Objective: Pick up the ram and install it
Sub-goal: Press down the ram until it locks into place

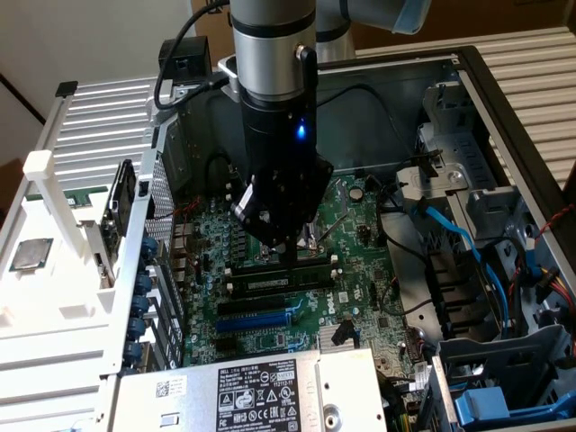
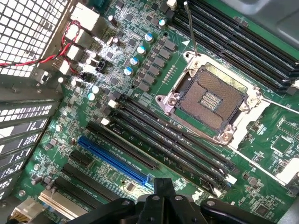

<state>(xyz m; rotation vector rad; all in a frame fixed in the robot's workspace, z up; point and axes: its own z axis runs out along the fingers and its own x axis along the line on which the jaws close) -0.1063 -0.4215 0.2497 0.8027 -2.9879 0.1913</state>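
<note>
The pincer (image 1: 290, 255) hangs low over the motherboard (image 1: 360, 297) inside the open computer case (image 1: 504, 117), its fingers drawn fully together and pressing down on the ram (image 1: 274, 280). The ram lies along one of the memory slots (image 2: 163, 140), just on the far side of the blue expansion slot (image 1: 256, 319) in the exterior view. The bare processor socket (image 2: 212, 100) sits beside those slots.
</note>
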